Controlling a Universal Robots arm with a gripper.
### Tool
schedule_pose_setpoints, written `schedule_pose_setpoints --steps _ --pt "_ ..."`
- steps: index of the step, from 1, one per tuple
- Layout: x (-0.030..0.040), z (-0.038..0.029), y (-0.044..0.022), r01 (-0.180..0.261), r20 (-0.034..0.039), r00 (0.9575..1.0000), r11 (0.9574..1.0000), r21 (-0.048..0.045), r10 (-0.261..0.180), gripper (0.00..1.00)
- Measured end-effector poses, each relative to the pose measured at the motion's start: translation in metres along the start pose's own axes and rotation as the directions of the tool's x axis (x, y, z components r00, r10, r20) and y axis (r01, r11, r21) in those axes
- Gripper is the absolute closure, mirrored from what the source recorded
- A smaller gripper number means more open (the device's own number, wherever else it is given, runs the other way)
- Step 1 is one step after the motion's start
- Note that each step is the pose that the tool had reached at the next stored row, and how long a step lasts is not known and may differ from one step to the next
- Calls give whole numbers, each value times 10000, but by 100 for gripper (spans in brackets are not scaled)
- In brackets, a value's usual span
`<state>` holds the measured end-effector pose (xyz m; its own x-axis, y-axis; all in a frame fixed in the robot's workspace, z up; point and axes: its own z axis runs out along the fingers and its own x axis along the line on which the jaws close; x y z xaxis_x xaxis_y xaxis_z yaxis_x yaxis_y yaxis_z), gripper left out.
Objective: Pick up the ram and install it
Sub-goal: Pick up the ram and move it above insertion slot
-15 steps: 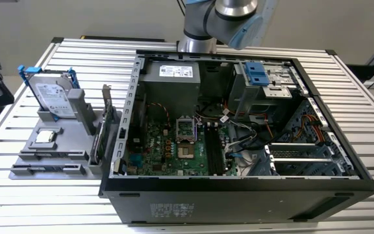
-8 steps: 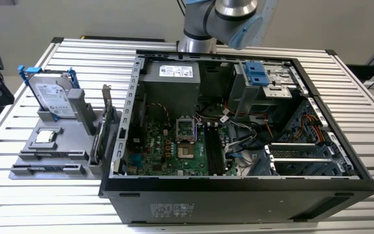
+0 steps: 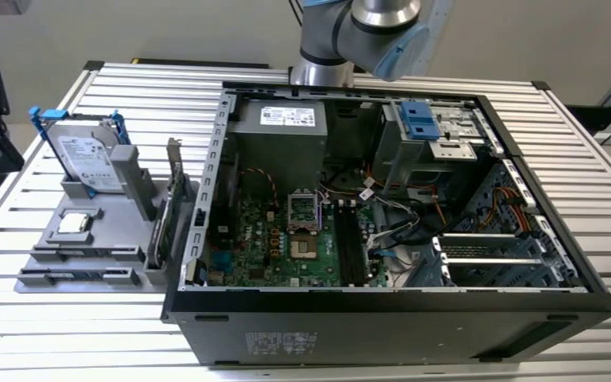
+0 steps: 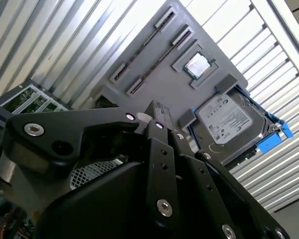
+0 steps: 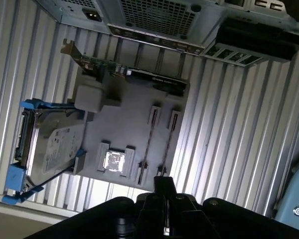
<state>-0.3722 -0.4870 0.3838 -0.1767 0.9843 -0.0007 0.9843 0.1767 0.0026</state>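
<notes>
**Item:** ram (image 5: 147, 142), a thin dark circuit-board stick standing on edge in a slot of the flat grey plastic holder block (image 5: 134, 124), which sits on the ribbed metal worktop (image 5: 224, 149).

**Place:** on the holder's side away from the silver hard drive with blue rails (image 5: 55, 149), beyond the square silver processor chip (image 5: 113, 161).

**Long axis:** along the slot, roughly parallel to the drive. One end points toward the jaws.

**Jaws:** black, drawn narrow and holding nothing. They are apart from the stick, at the holder's edge.

**Status (a judgement):** pickup not begun.
</notes>
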Motion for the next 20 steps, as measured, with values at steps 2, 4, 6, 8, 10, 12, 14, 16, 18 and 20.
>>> schedule_pose_setpoints --steps 2,4,6,8,10,12,14,16,18,20 --pt "0 1 0 -259 0 9997 9997 0 259 100" --pt "0 2 0 -525 1 9986 9986 0 525 100" --pt "0 3 0 -787 2 9969 9969 1 787 100" --pt "0 4 0 -1054 3 9944 9944 1 1054 100" --pt "0 5 0 -1314 4 9913 9913 1 1314 100" --pt "0 6 0 -1564 4 9877 9877 1 1564 100" --pt "0 7 -1 -1819 5 9833 9833 1 1819 100" --pt "1 8 -2 -2051 4 9787 9787 0 2051 100" --pt "1 8 -4 -2252 4 9743 9743 -1 2252 100" --pt "1 8 -5 -2275 5 9738 9738 0 2275 100"
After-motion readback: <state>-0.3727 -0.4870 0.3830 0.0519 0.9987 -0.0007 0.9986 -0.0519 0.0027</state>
